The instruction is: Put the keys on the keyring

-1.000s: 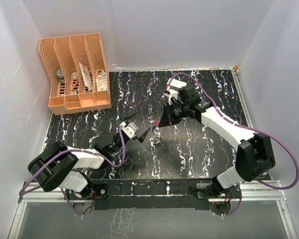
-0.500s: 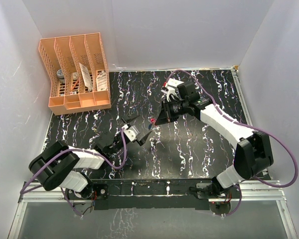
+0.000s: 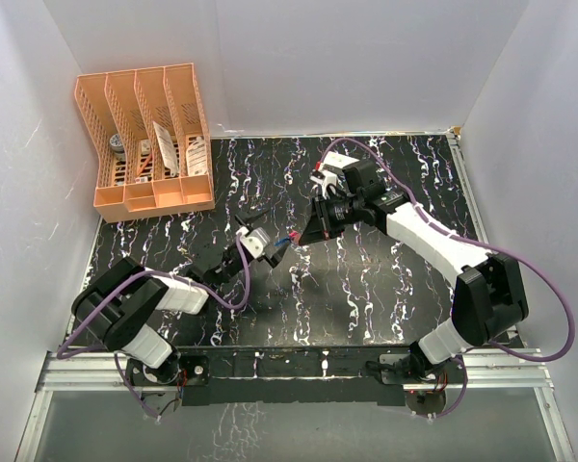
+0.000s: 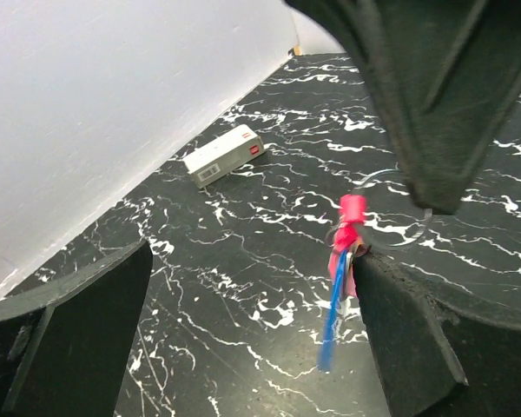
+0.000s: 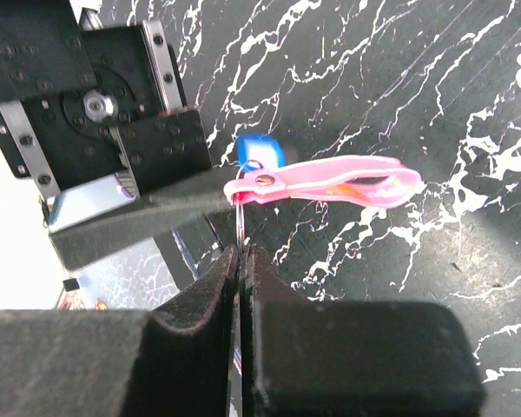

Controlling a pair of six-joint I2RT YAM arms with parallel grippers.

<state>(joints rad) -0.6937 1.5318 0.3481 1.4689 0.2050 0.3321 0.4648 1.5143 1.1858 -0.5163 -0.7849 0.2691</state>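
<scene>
Right gripper [image 5: 241,256], keyring [image 5: 240,215]; box label [image 4: 254,149] illegible

Black white-veined marble-look tabletop [image 3: 366,289]: smooth, slight sheen. Thin bare-metal wire keyring [image 4: 405,244]: shiny. On the keyring, slim pink plastic strap fob, translucent and glossy, and blue plastic-headed key [image 5: 260,149]. Right gripper fingers [image 5: 200,304]: matt black grainy plastic. White rectangular box [image 4: 223,155]: smooth plastic.

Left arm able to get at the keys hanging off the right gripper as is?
Probably yes. The left gripper is open and the keys hang between its fingers, close to one, nothing in between. The right gripper is shut on the keyring just above, so room is tight there.
</scene>
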